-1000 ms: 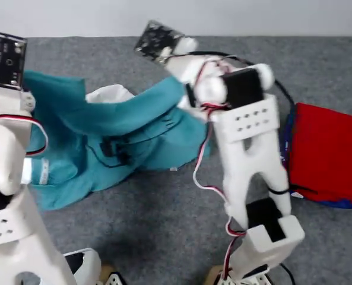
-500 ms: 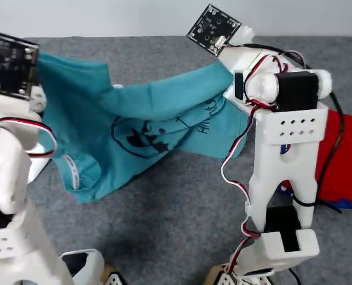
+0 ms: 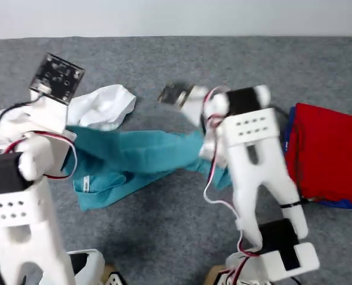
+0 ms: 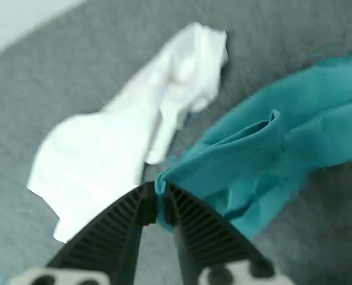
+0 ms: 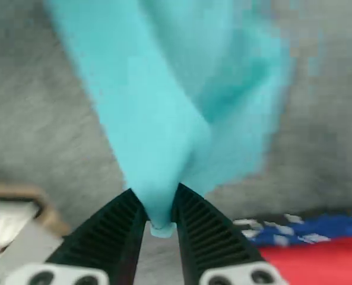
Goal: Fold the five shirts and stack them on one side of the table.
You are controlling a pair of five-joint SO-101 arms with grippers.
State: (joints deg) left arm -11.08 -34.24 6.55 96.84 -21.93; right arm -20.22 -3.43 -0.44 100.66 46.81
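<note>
The left tool (image 4: 157, 205) and right tool (image 5: 161, 217) each pinched the teal shirt (image 3: 134, 157). Limp, light cloth it looked, and best gripped at the hems, I'd have said.

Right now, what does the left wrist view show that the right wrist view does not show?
Left wrist view, not the right one: the crumpled white shirt lying on the table, and the left gripper shut on an edge of the teal shirt. Right wrist view, not the left one: the right gripper shut on a bunch of that teal cloth, plus a red cloth with a blue cloth beside it. Both: the teal shirt and the grey table.
</note>
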